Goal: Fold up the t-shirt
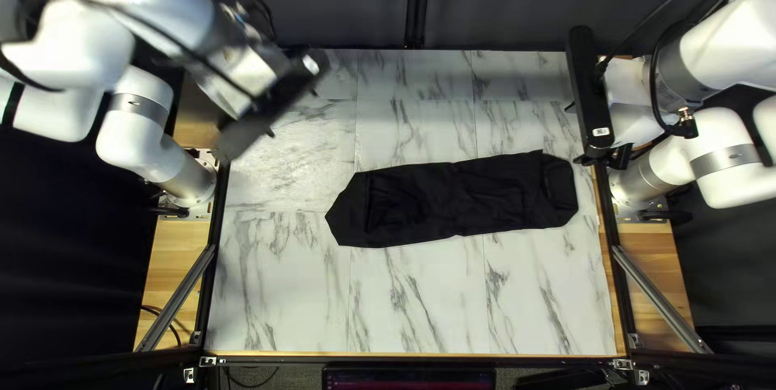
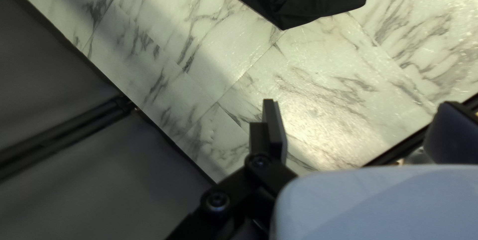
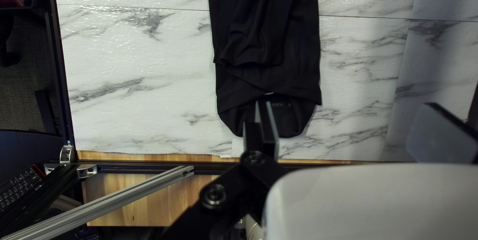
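Top left view showed the black t-shirt point(image 1: 477, 198) in a long strip on the marbled table point(image 1: 420, 301); left tool point(image 1: 293, 113) and right tool point(image 1: 575, 133) hung raised, each one's fingers apart.

Behind the table point(image 1: 420, 301) I see a dark curtain point(image 1: 339, 2) with a black post point(image 1: 418, 2). White, grey-veined marbling covers the tabletop, catching bright glare. Pale wood point(image 1: 174, 244) flanks it; past its near edge I find grey carpet point(image 3: 22, 68) and a keyboard point(image 3: 19, 188).

Free tabletop point(image 1: 420, 301) around the t-shirt point(image 1: 457, 200)
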`<act>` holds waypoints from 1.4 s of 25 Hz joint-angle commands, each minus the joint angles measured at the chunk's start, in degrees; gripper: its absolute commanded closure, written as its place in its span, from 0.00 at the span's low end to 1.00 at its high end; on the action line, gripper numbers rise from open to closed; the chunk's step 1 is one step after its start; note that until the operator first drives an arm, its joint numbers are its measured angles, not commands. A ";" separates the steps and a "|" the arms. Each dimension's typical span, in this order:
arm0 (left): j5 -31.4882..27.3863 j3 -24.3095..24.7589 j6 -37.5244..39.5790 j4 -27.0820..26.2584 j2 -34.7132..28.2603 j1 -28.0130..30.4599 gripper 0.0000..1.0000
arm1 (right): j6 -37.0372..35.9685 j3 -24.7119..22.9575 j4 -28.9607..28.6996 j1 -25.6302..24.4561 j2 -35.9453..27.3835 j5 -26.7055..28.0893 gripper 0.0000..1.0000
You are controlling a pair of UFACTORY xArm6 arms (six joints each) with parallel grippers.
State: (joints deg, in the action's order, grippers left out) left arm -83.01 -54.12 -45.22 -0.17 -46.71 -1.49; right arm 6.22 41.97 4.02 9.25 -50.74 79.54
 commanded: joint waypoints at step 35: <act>-2.40 -1.54 8.84 1.76 -2.54 0.56 0.00 | 0.11 -2.45 2.40 0.13 13.66 -19.10 0.00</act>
State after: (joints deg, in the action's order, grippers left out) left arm -85.41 -55.65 -36.37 1.59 -49.25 -0.93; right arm 6.01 40.73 4.52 9.12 -45.61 71.94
